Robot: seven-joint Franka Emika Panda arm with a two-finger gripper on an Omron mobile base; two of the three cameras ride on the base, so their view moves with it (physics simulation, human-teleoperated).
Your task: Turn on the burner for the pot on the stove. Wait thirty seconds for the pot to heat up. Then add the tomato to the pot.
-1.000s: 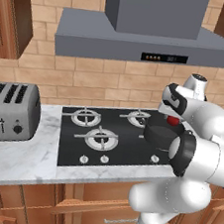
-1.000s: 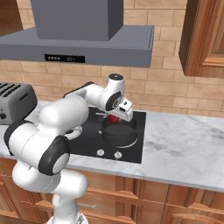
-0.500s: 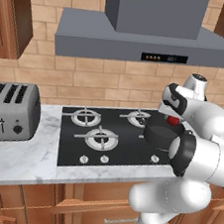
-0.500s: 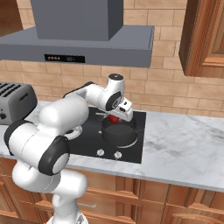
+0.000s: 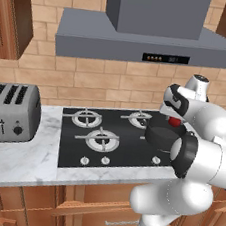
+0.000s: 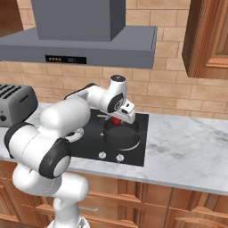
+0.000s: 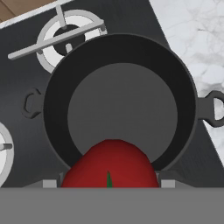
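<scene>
The dark round pot (image 7: 122, 109) sits on the front right burner of the glossy black stove (image 5: 75, 148). It also shows as pot (image 6: 121, 136) and pot (image 5: 160, 136), half hidden behind my arm. My gripper (image 7: 109, 183) hangs just above the pot's near rim, shut on the red tomato (image 7: 109, 166). From the base cameras the tomato (image 6: 116, 120) (image 5: 174, 121) sits under the gripper (image 6: 117, 118), clear of the pot's floor. The pot's inside looks bare.
A silver toaster (image 5: 7, 111) stands on the marble counter left of the stove. Small silver knobs (image 5: 84, 160) line the stove's front edge. A grey hood (image 5: 145, 38) hangs overhead. Open marble counter (image 6: 187, 147) lies right of the stove, under a wooden cabinet (image 6: 209, 40).
</scene>
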